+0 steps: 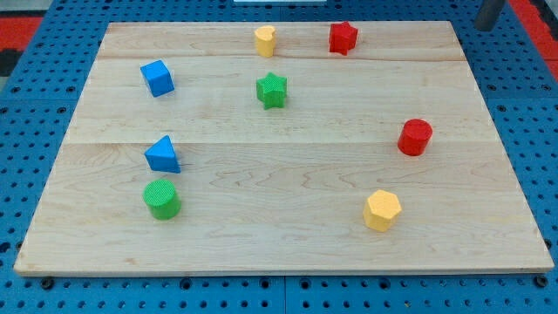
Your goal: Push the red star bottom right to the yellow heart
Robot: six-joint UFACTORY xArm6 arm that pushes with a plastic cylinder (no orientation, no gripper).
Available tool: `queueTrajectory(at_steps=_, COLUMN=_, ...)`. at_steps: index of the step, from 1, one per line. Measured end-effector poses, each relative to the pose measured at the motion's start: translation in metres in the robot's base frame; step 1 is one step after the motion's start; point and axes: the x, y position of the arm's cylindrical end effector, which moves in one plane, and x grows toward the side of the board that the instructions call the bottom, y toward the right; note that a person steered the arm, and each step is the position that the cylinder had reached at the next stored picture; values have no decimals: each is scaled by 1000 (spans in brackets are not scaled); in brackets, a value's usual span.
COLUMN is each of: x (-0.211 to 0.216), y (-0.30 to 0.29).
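The small red star-shaped block (343, 37) sits near the top edge of the pale wooden board (288, 244), right of centre. It is compact, with no clear long axis, and its points spread evenly, one aimed toward the view's top. The small yellow heart-shaped block (265, 40) stands just to its left, apart from it.

A dark rod (488, 13) enters at the view's top right corner, off the board; its upper part is cut off by the frame edge, but I can see where it ends, over the blue table. It carries nothing and touches no block.

Elsewhere lie a green star (272, 90), blue cube (158, 78), blue triangular block (163, 154), green cylinder (162, 199), red cylinder (415, 137) and yellow hexagonal block (382, 210). No writing is visible.
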Motion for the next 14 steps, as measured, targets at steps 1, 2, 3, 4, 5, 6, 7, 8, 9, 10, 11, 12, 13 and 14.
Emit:
queueTrajectory(at_steps=1, x=12, y=9)
queueTrajectory(at_steps=2, x=17, y=-46)
queueTrajectory(at_steps=3, x=32, y=-115)
queueTrajectory(at_steps=4, x=30, y=-176)
queueTrajectory(at_steps=5, x=21, y=-204)
queueTrajectory(at_steps=6, x=21, y=-258)
queueTrajectory(at_steps=7, x=22, y=-273)
queueTrajectory(at_steps=8, x=30, y=-269)
queueTrajectory(at_steps=9, x=34, y=-285)
queueTrajectory(at_steps=10, x=1, y=-298)
queueTrajectory(at_steps=11, x=6, y=-301)
queueTrajectory(at_steps=12, x=35, y=-301)
queueTrajectory(at_steps=13, x=63, y=-311)
queueTrajectory(at_steps=14, x=29, y=-304)
